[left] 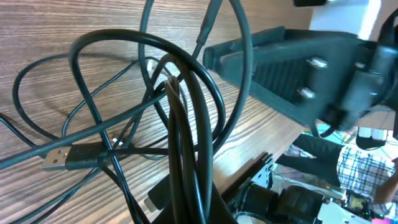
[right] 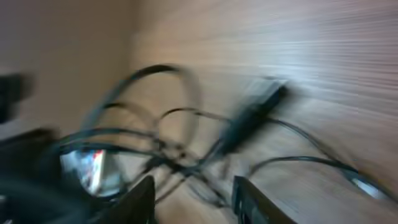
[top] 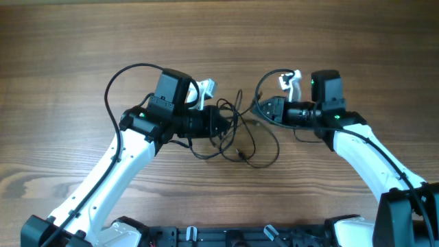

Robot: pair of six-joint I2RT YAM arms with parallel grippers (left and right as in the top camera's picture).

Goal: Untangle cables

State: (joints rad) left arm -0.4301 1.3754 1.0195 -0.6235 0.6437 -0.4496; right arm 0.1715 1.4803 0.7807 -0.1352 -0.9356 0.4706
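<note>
The cables (top: 248,147) are thin black wires hanging in tangled loops above the wooden table between my two grippers. My left gripper (top: 229,125) points right and is shut on a bunch of several strands. In the left wrist view these strands (left: 186,130) rise from the jaws (left: 200,210), and a USB plug (left: 59,157) hangs in the air to the left. My right gripper (top: 261,110) points left at the tangle. In the blurred right wrist view its fingers (right: 193,202) are open and empty, with crossing strands (right: 177,152) and a dark plug (right: 252,118) just ahead.
The wooden table (top: 68,48) stretches to the back and sides. The left arm's thick black cable (top: 112,86) loops out at the left. The robot base (top: 226,237) lines the front edge. The right gripper's body (left: 292,68) looms close in the left wrist view.
</note>
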